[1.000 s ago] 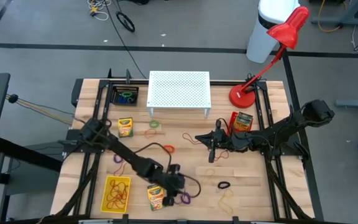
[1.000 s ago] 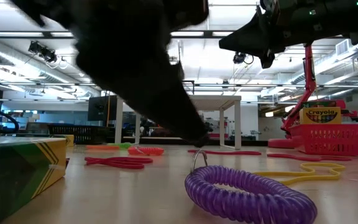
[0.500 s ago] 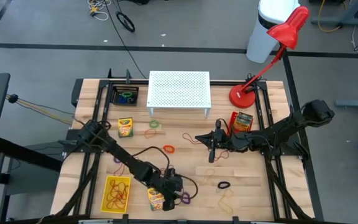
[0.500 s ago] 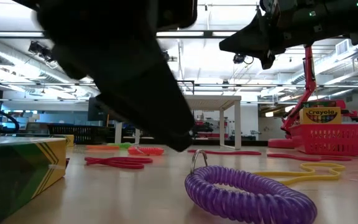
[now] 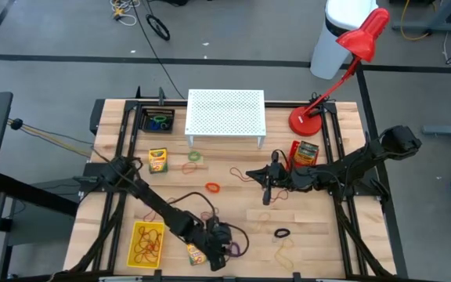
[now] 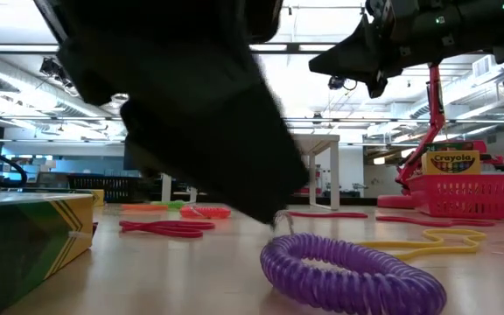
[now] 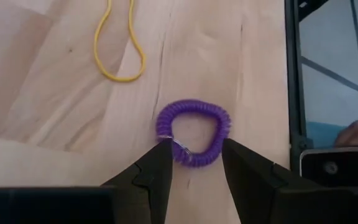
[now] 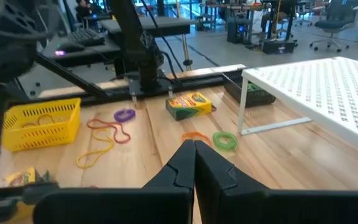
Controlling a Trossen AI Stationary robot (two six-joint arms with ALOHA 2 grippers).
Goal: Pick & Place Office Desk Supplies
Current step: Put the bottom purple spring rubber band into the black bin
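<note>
The left wrist view alone shows the left gripper (image 7: 194, 162) with its fingers parted, straddling the near edge of the purple coil loop (image 7: 193, 131), not closed on it; a yellow rubber band (image 7: 120, 43) lies apart at upper left. In the high view's lower centre the left gripper (image 5: 224, 249) now partly hides that loop, having moved slightly toward the table's near edge. The right gripper (image 5: 266, 188), pinched shut and empty, hangs mid-frame, unchanged.

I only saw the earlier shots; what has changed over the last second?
The left tool has moved toward the table's near edge and now stands open over the purple coil loop, not gripping it. The right tool stayed shut mid-table; supplies did not move.
</note>
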